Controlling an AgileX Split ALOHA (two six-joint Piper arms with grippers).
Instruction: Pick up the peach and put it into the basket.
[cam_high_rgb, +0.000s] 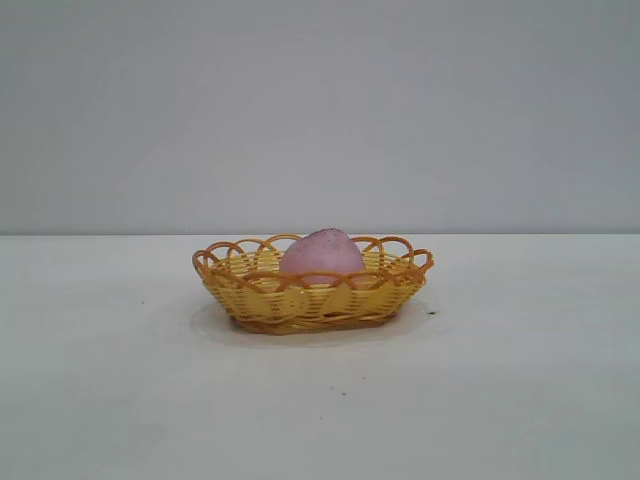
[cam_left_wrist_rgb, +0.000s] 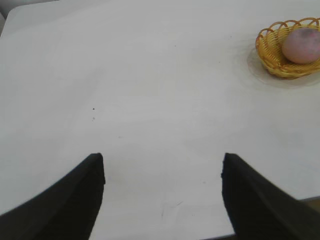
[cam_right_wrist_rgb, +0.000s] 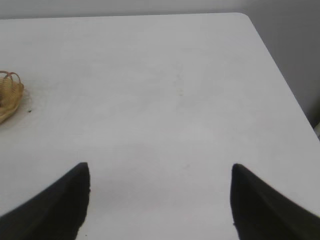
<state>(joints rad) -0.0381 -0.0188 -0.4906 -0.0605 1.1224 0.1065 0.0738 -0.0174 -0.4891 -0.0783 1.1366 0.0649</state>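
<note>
The pink-mauve peach lies inside the yellow woven basket at the middle of the white table. Both also show in the left wrist view, the peach resting in the basket. Only the basket's rim shows in the right wrist view. My left gripper is open and empty over bare table, well away from the basket. My right gripper is open and empty over bare table on the basket's other side. Neither gripper shows in the exterior view.
The white table has rounded far corners and a plain grey wall behind it. A few small dark specks mark the tabletop.
</note>
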